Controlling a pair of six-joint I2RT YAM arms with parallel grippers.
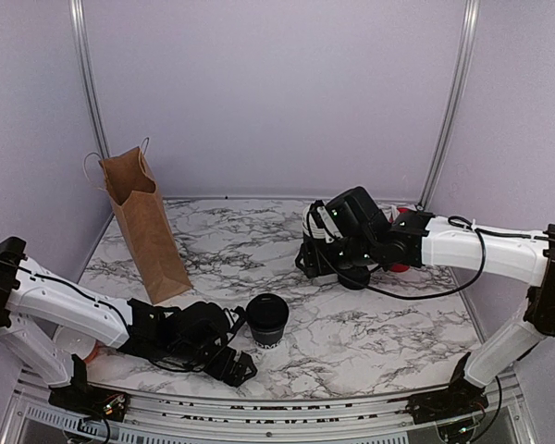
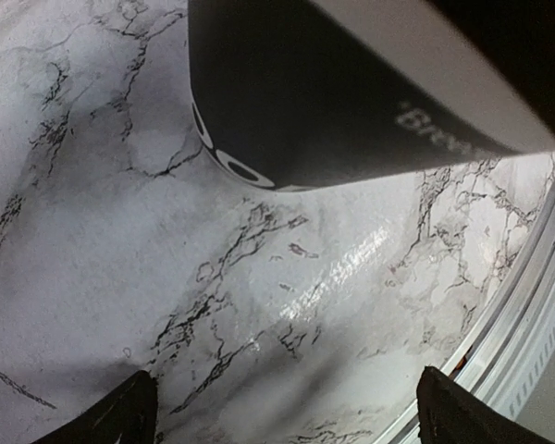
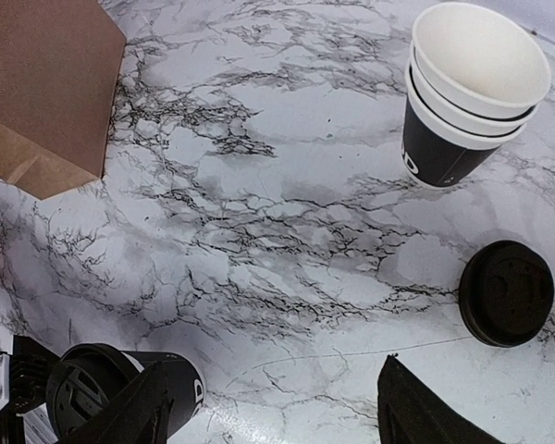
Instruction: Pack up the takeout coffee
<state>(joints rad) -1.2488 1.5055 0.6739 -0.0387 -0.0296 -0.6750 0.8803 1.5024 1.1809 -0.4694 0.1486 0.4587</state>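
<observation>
Upright, lidded takeout coffee (image 1: 266,319) seen just ahead of left gripper (image 2: 287,379), fingers spread wide, nothing held; right gripper (image 3: 277,384) likewise parted, well apart.

The counter (image 1: 370,324) looks like smooth marble-pattern laminate or stone, white with grey veins, and it is glossy enough to carry a bright streak close to its near edge. The brown bag (image 1: 148,231) by the left edge is matt kraft paper, creased. The takeout coffee (image 1: 267,319) has a matt black paper wall and a black plastic lid with a dull sheen. The stack of cups (image 3: 462,102) is paper, black outside and plain white inside. The loose lid (image 3: 506,293) is moulded black plastic. My arm shells (image 1: 65,310) are smooth white plastic, and my right pincer (image 3: 273,407) has matt black fingers (image 3: 416,412).
</observation>
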